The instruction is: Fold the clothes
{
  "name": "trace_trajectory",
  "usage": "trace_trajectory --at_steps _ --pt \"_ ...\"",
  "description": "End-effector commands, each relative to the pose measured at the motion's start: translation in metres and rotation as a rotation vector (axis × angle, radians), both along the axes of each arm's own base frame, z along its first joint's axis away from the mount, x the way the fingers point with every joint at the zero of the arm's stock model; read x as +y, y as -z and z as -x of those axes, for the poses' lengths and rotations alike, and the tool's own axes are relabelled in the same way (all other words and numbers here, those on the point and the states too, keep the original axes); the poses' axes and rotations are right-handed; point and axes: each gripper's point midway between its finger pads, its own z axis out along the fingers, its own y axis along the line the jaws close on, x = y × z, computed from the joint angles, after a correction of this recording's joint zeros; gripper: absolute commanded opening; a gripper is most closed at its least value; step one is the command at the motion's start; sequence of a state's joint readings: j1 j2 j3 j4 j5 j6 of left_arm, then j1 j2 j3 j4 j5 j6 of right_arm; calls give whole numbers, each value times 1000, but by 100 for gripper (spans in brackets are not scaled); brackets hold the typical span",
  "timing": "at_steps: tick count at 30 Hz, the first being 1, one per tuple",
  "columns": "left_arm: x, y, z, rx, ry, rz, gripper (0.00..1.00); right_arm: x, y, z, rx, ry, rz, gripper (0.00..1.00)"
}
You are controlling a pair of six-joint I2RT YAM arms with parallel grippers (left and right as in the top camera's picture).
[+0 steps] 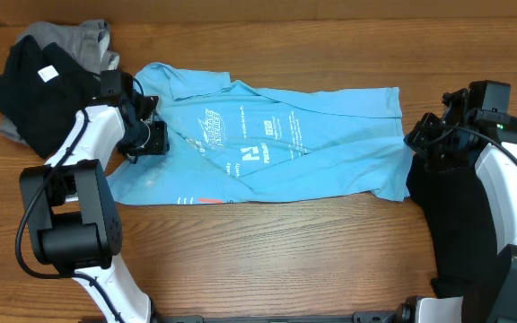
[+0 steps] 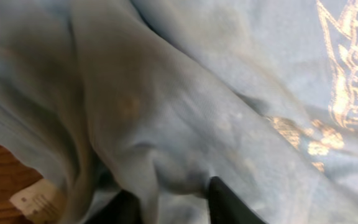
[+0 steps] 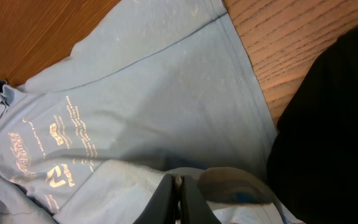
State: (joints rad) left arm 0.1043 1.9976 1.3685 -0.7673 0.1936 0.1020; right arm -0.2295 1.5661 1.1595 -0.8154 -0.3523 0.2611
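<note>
Left gripper [image 2: 169, 208] sits low on the collar-side end of the light blue T-shirt [image 1: 312, 135], its dark fingers [image 2: 229, 202] standing either side of a raised ridge of cloth that fills the gap between them; whether they press that ridge firmly cannot be told. Right gripper [image 3: 178, 198] is closed tight at the opposite end of the shirt, where the pale inner face of the hem curls up to the fingertips and appears to be pinched. The shirt lies spread lengthwise across the wooden table [image 1: 285, 242], print side up, creased and not yet folded. A black T-shirt [image 1: 34, 90] and a grey T-shirt [image 1: 88, 40] are heaped at the far left corner, just beside the blue one; more black cloth [image 1: 460, 224] lies under the right arm. A white care label [image 2: 36, 200] shows at the blue shirt's edge in the left wrist view. The step in hand is judged to be taking hold of both ends before the first fold. The next move calls for a secure pinch on the left, then an even lift by both arms so that the cloth carries over without bunching.
</note>
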Motion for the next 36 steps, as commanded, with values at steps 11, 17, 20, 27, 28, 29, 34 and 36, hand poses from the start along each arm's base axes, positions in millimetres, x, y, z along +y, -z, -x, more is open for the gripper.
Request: trace_trajectory --at_steps 11,17,20,27,28,29,34,36 --pt "37 -59 -11 -23 -64 -150 9 -24 -1 4 53 159 65 4" --pt "54 -63 -9 -24 -106 -150 4 -14 -11 -12 -43 71 41 4" --pt "57 -64 -13 -45 -130 -102 16 -12 -13 -16 -62 60 32 4" --pt "30 -78 -43 -193 -39 57 76 -12 -13 -16 -63 60 30 4" --pt "27 -79 -45 -201 -32 53 78 -12 -13 -16 -63 59 30 4" --pt "27 -77 -47 -203 -28 44 79 -12 -13 -16 -63 59 30 4" --pt "20 -56 -52 -176 -8 5 79 -12 -13 -16 -63 59 30 4" --pt "15 -42 -54 -158 3 9 77 -12 -13 -16 -62 59 29 4"
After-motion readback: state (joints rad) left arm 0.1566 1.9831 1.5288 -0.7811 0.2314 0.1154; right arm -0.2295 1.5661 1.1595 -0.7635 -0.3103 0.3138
